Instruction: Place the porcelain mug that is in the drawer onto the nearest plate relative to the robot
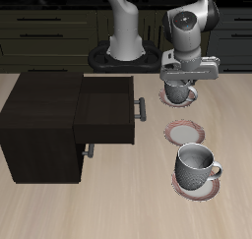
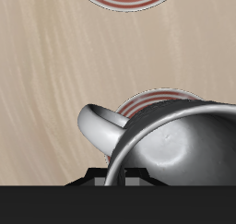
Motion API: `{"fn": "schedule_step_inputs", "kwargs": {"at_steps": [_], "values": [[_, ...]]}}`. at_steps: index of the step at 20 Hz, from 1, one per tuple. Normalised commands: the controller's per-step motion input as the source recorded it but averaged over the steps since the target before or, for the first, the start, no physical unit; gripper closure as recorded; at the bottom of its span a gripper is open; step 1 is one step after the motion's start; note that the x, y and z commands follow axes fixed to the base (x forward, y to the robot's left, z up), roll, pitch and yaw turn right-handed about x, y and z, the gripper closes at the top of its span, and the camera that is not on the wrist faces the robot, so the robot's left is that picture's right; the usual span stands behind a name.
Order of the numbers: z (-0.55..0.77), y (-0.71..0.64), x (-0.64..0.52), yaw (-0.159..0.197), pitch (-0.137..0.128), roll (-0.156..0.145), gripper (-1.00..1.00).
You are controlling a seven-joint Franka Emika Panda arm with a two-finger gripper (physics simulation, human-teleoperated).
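The arm's jaws (image 1: 178, 89) are clenched on the porcelain mug (image 1: 178, 91), carrying it right over the plate (image 1: 179, 101) at the back of the table (image 1: 118, 199), nearest the robot's base. Whether mug and plate touch, I can't tell. The drawer (image 1: 106, 111) stands pulled open. Another mug (image 1: 197, 164) sits on the front plate (image 1: 195, 183).

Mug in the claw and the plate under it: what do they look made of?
Mug: looks like glazed ceramic; glossy pale grey with bright highlights on rim and handle. Plate: probably glazed ceramic too; smooth white centre, reddish ringed rim. Being renders, neither is certain.
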Motion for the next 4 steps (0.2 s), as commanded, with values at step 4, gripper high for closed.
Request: {"fn": "schedule_step_inputs", "kwargs": {"at_steps": [4], "values": [[0.38, -0.03, -0.10, -0.012, -0.037, 0.012, -1.00]]}}
